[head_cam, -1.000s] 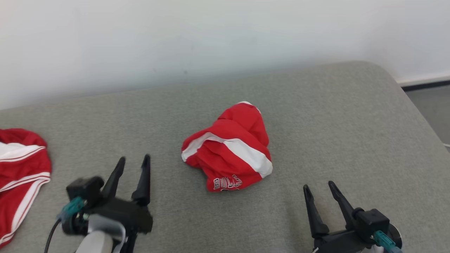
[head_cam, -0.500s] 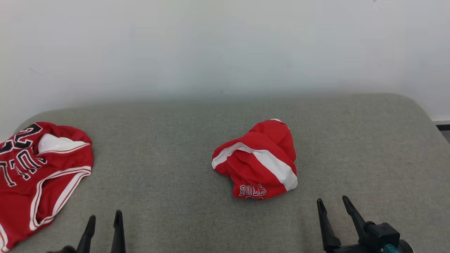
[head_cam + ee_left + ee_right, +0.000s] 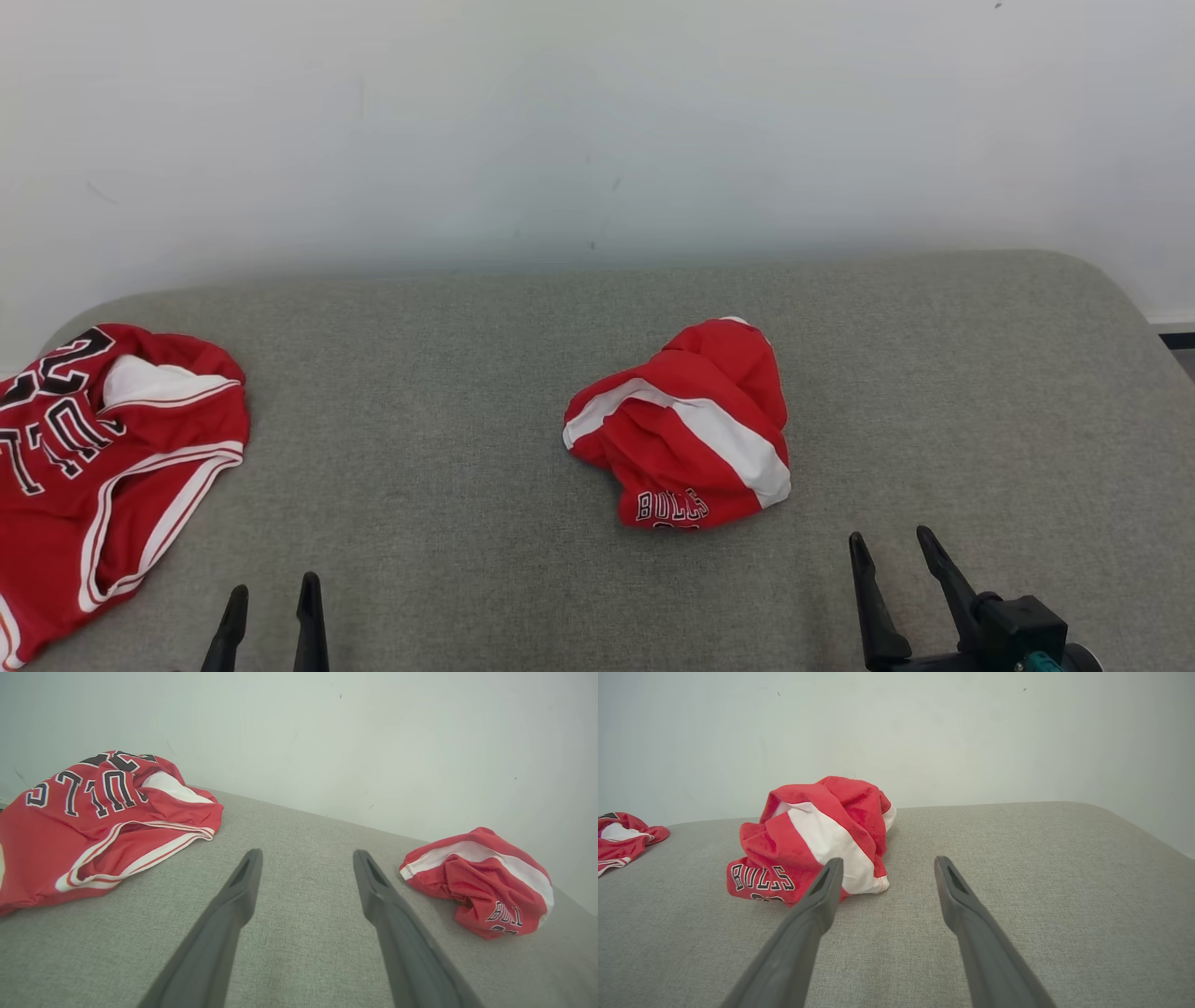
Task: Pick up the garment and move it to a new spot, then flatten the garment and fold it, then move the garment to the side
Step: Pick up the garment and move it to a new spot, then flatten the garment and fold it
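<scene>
A crumpled red garment (image 3: 686, 429) with a white band and "BULLS" lettering lies in a heap mid-surface; it also shows in the left wrist view (image 3: 476, 882) and the right wrist view (image 3: 817, 835). My right gripper (image 3: 889, 535) stands open a little in front and to the right of it, touching nothing; its left finger overlaps the heap's near edge in its own view (image 3: 888, 859). My left gripper (image 3: 273, 586) is open and empty at the front edge, well left of the heap, over bare fabric (image 3: 307, 854).
A second red jersey (image 3: 93, 467) with black lettering and white trim lies spread at the far left (image 3: 93, 821) (image 3: 621, 840). Both rest on a grey upholstered surface (image 3: 467, 373) with rounded corners against a pale wall (image 3: 597, 140). Floor shows past the right edge (image 3: 1178, 350).
The head camera turned left and up, bringing more of the left jersey into view. Relative to the crumpled garment, my left gripper drew back toward me and leftward. Both garments lie unchanged.
</scene>
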Tool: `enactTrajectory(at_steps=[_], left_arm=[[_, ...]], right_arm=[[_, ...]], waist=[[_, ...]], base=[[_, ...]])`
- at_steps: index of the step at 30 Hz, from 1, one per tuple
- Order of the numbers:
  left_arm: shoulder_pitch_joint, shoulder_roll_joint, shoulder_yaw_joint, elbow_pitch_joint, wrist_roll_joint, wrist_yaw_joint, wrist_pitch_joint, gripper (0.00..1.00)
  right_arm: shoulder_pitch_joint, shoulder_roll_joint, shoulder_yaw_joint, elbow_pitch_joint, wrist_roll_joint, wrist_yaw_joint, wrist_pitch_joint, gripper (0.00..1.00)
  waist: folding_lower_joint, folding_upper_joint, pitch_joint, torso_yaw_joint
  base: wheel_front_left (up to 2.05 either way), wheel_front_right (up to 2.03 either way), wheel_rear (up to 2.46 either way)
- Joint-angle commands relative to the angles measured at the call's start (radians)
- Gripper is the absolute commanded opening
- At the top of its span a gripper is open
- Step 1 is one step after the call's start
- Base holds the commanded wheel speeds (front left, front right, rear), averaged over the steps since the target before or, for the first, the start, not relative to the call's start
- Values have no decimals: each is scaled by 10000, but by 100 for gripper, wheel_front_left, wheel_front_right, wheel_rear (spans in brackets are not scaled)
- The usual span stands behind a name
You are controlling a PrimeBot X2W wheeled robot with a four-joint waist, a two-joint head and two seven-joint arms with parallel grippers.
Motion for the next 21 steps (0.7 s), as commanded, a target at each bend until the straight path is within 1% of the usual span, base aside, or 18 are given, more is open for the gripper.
enactTrajectory(at_steps=[1, 15, 21], left_arm=[[-17, -29, 47, -11, 78, -43, -8, 100], [-151, -261, 222, 206, 305, -235, -8, 100], [-369, -279, 70, 470, 299, -346, -9, 100]], right_arm=[[17, -10, -8, 2, 22, -25, -9, 100], [-63, -10, 44, -26, 83, -25, -9, 100], [-176, -10, 161, -29, 114, -25, -9, 100]], waist=[[0, 0, 16, -20], [0, 0, 133, -45], [0, 0, 255, -115]], base=[[0, 0, 0], [0, 0, 0], [0, 0, 0]])
